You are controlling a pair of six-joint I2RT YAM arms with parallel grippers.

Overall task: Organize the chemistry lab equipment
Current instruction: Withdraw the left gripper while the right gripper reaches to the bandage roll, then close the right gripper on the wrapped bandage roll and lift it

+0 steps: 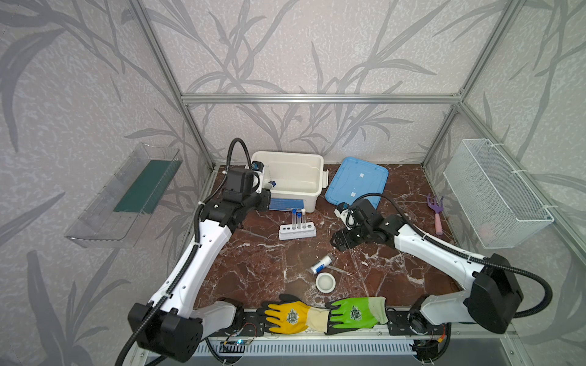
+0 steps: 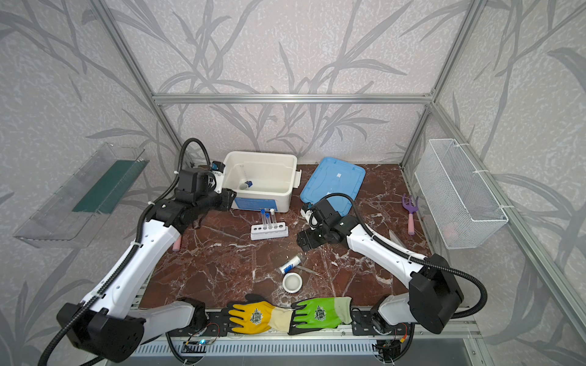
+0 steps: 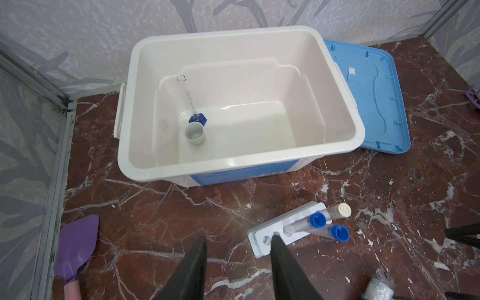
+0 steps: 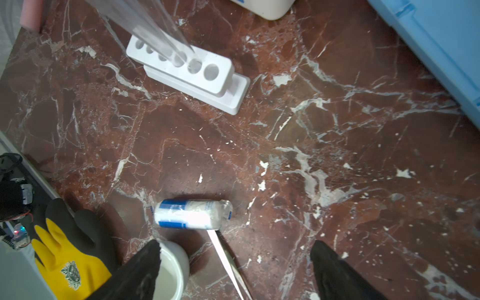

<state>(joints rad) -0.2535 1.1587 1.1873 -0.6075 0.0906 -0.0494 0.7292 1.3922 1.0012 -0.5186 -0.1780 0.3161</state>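
Status: mid-task, sorting about half done by my read.

- White tub at the back of the bench, blue lid off and lying just beside it. Inside: one small white dish and a blue-based clear vessel leaning on the tub's inner wall.
- White rack stands in front of the tub with three capped tubes upright in it. The other three holes are empty.
- Loose on the bench, nearer the front: blue-labelled vial on its side, tweezers with one end touching the vial, second white dish just beside both.
- Right claw: jaws spread wide, nothing between them, hanging above the vial/tweezers/dish cluster. Looks like the approach for the next pick.
- Left claw: jaws partly apart, empty, hovering by the rack's end in front of the tub.

Next move, my guess: right arm drops on the vial. It's round and lying flat, so the jaws should straddle it across its width and close gently, or it rolls. The tweezers touch it and may get dragged along. They lie flat and thin, so that will be a harder pick later.

Gloves, rake and trowel aren't lab kit, so leave them.
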